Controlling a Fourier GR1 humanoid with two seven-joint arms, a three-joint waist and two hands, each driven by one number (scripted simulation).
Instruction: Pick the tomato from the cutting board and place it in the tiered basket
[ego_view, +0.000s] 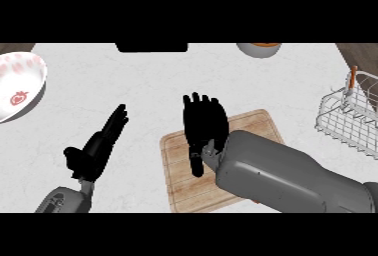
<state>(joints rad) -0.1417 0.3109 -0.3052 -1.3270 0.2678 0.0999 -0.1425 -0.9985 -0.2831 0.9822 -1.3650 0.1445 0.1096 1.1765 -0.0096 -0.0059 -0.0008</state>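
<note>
Two black hands come in from the near edge over a pale speckled counter (111, 75). At the far left edge sits a white bowl (21, 85) with a red pattern, partly cut off by the frame. Right of it, well apart, the left hand (96, 147) rests above the counter with its fingers straight and close together, pointing toward the far side, the thumb sticking out to the left; it holds nothing and touches nothing that can be seen. At the far edge, a dark flat object (151, 47) lies half out of view. Near the middle, the right hand (203, 125) hovers over the far left part of the wooden cutting board (184, 175), its fingers stretched out and slightly spread toward the far side, thumb pointing to the near side; nothing is visible inside it. Its grey forearm (288, 175) crosses the board's right half from the near right corner. The tomato is not visible anywhere on the board; whether it lies hidden beneath the hand or forearm cannot be told. Further right at the far edge stands an orange and white cup or bowl (260, 49), cut off. At the right edge is the white wire tiered basket (351, 120), with a thin orange item (353, 76) standing at its far side.
</note>
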